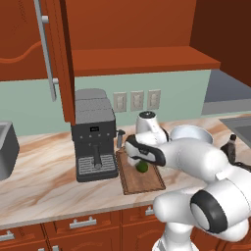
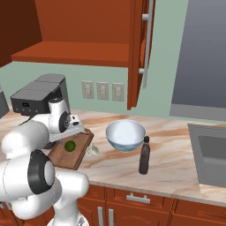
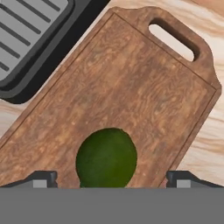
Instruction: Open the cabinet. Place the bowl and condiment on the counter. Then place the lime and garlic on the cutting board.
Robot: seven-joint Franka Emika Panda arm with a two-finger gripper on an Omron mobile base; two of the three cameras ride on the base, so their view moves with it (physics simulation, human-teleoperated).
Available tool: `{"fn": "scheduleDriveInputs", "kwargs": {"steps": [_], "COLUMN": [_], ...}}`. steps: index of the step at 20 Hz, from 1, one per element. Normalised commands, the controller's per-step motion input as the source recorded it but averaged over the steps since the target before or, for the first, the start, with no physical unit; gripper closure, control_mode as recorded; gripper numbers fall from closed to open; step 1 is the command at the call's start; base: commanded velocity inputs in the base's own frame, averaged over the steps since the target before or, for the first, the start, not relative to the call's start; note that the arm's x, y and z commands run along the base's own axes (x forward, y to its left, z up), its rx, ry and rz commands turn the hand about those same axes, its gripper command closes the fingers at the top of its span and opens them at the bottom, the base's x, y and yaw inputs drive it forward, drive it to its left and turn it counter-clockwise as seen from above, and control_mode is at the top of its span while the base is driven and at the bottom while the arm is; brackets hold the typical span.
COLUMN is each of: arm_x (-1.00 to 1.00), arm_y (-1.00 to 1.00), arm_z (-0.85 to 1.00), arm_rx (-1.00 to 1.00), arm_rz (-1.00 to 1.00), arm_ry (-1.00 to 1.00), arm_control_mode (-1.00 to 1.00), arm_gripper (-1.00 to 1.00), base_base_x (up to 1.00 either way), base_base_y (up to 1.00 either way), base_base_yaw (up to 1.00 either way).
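Note:
The cabinet (image 1: 142, 61) stands open, its door (image 2: 137, 53) swung out. On the cutting board (image 3: 131, 87) lies the dark green lime (image 3: 106, 158), also seen in the base views (image 2: 69, 145) (image 1: 142, 167). My gripper (image 3: 111, 179) hangs just above it, open, with a fingertip (image 3: 41, 179) on each side and apart from the lime. The whitish garlic (image 2: 92, 150) rests on the counter (image 2: 176, 163) against the board's right edge. The bowl (image 2: 125, 133) and the dark condiment bottle (image 2: 144, 155) stand upright on the counter to the right.
A black coffee machine (image 1: 93, 135) stands just left of the board, its drip tray (image 3: 26, 39) close to the board's edge. A sink (image 2: 212, 154) lies at the far right. Drawers (image 1: 81, 223) run below the counter's front edge.

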Motion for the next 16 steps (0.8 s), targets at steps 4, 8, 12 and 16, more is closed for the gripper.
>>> {"fn": "scheduleDriveInputs", "kwargs": {"steps": [4, 8, 12, 16], "arm_x": [-0.32, -0.28, -0.15, -0.08], "arm_y": [-0.22, -0.26, -0.27, -0.29], "arm_z": [0.07, 0.06, 0.09, 0.12], "arm_rx": [0.0, 0.0, 0.0, 0.02], "arm_rz": [0.0, -0.01, -0.03, -0.04], "arm_ry": [-0.08, -0.11, -0.1, -0.07], "arm_control_mode": [-1.0, -1.0, -1.0, -1.0], "arm_gripper": [-1.0, -1.0, -1.0, -1.0], "base_base_x": [0.0, 0.0, 0.0, 0.0], "base_base_y": [0.0, 0.0, 0.0, 0.0], "base_base_yaw": [0.0, 0.0, 0.0, 0.0]}}
